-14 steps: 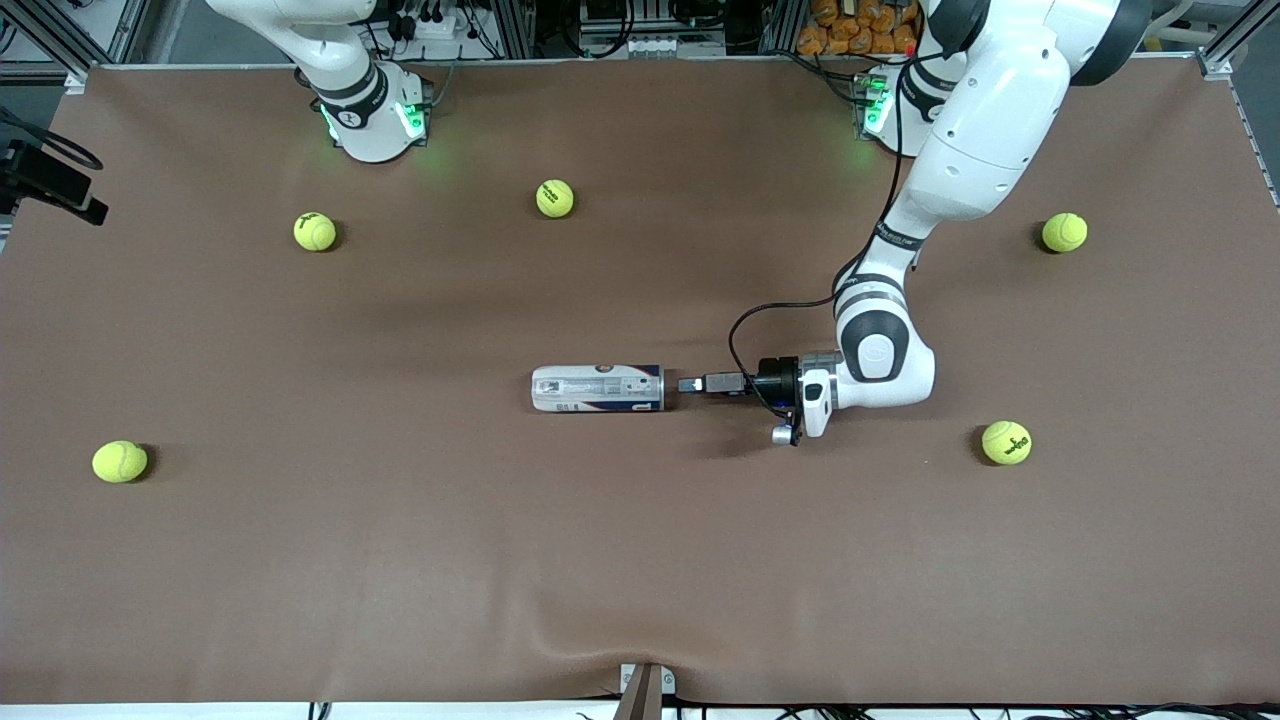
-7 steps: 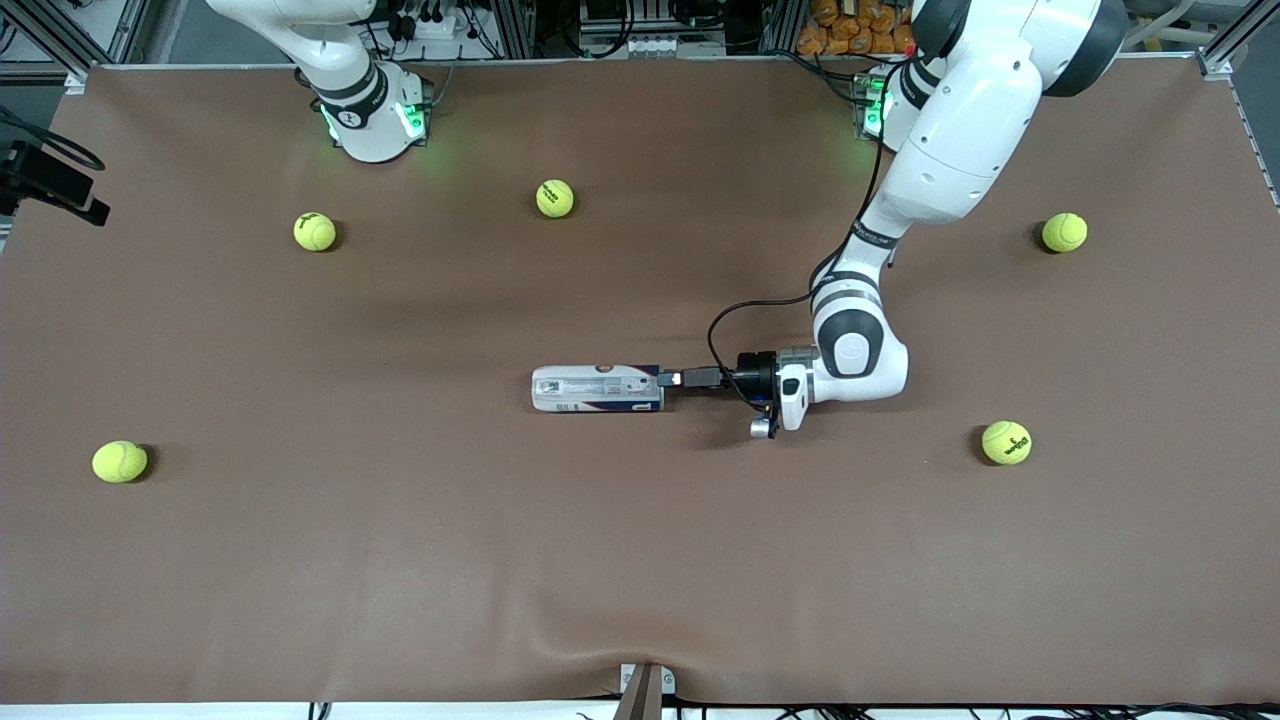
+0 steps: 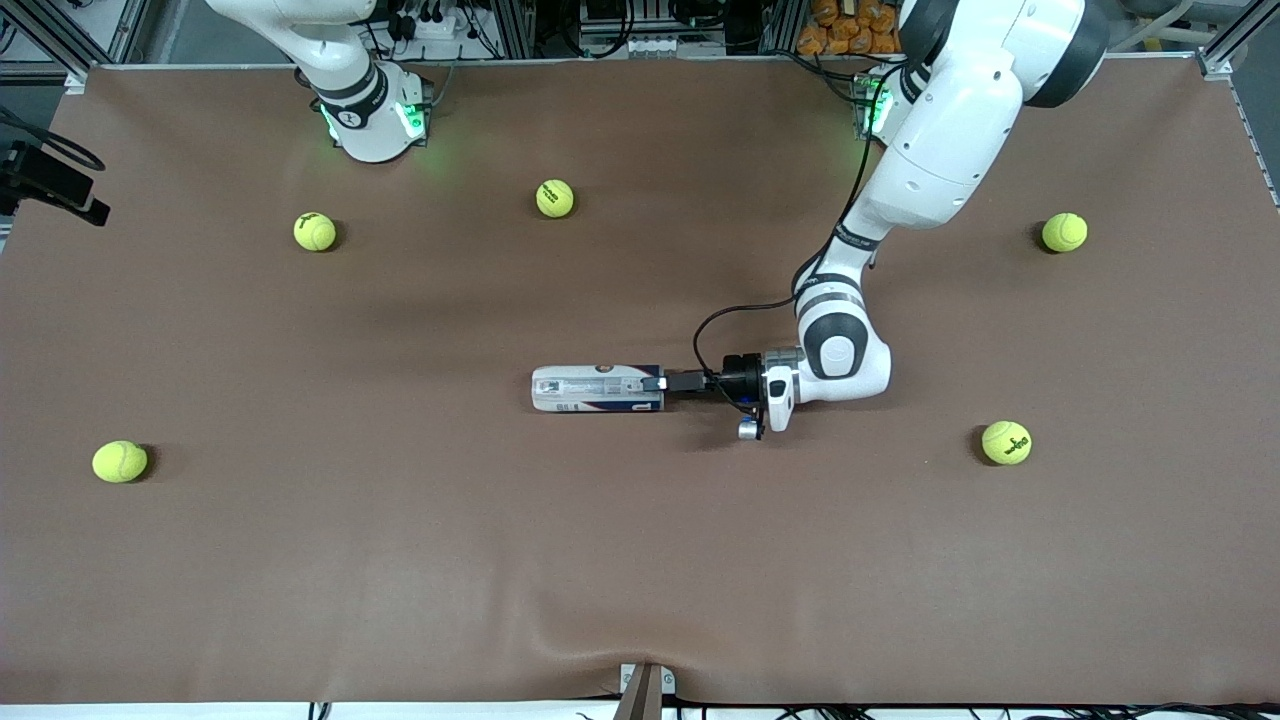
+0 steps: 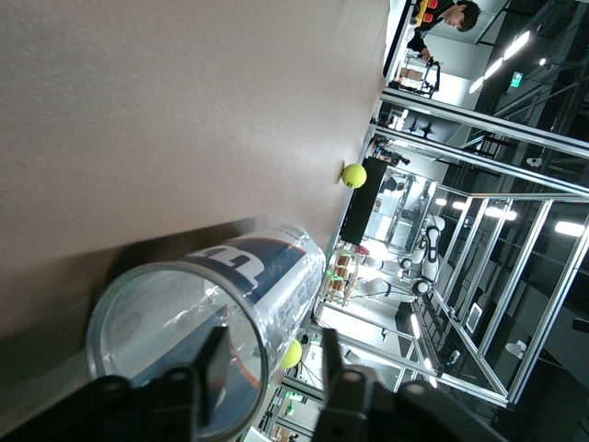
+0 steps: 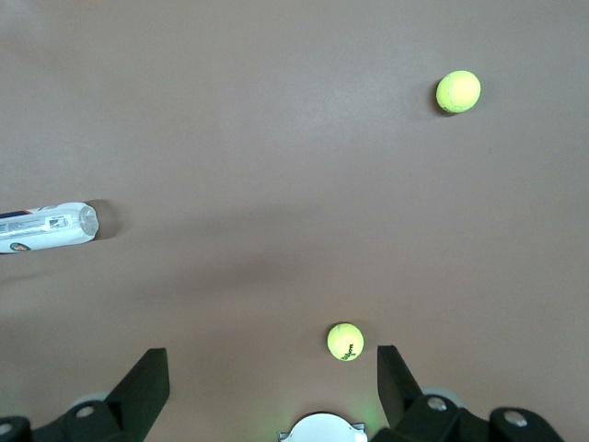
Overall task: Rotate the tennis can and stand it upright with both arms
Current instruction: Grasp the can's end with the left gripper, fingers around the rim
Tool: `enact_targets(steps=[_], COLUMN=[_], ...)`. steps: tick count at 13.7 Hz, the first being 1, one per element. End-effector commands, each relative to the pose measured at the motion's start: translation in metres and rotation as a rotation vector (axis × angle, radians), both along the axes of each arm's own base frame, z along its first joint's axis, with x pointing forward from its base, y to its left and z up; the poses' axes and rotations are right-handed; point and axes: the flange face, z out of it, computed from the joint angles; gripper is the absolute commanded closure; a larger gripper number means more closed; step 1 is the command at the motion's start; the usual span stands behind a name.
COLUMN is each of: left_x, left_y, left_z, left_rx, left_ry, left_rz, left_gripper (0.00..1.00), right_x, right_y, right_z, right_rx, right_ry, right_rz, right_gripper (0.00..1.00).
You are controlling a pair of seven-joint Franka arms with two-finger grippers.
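Tennis can [image 3: 597, 389] lies on its side near the middle of the bench [image 3: 400, 560], its long axis running straight along the line between the two arms' ends of the bench. Starting at the right arm's end, the right tool [image 5: 271, 396] hangs high over the bench by its own base, fingers spread wide and holding nothing; that arm waits, and from its wrist view the can shows well off, with bare bench between. Next comes the can's closed white end, which points toward the right arm's end with nothing touching it. Moving along the navy and red label, we reach the open mouth, which faces the left arm's end of the bench. The left tool [image 3: 660, 382] meets it there, low and level, lined up with the can's axis. In the left wrist view its fingers [image 4: 216, 364] straddle the clear wall at the rim, one inside the mouth and one outside, with a gap on show, so we read the tool as not yet clamped. We judge that the coming move turns on this alignment: the left arm is much the nearer and approaches end-on, so a pinch on the rim would let it swing the can, while the free closed end stays open to the right arm.
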Motion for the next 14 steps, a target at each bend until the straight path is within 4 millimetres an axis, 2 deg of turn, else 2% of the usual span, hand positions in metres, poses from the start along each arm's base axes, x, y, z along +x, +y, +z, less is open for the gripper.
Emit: enact_targets(steps=[1,3,8,12,14], left_x=[0.008,0.015,0.039,0.073,0.08], left_y=[-0.004,-0.007,0.002,0.012,0.018], left_z=[0.002,0.011,0.048,0.113,0.121], left_rx=[-0.012,-0.022,-0.029,0.002,0.029], left_ry=[-0.021,-0.031,-0.031,0.006,0.005], left_rz=[0.023,0.025,0.034,0.001,-0.015], left_gripper=[0.81,1.0,1.0,1.0,1.0], right_x=[0.001,0.001,0.001,0.001,0.001], right_y=[0.0,0.0,-0.001,0.001,0.002], right_z=[0.003,0.003,0.003,0.003,0.003], right_rx=[0.011,0.015,0.015,0.015,0.021], right_ry=[-0.003,-0.003,-0.003,-0.003,-0.003], right_rz=[-0.008,-0.007,-0.009,-0.005,-0.004], right_gripper=[0.0,0.0,0.0,0.0,0.0])
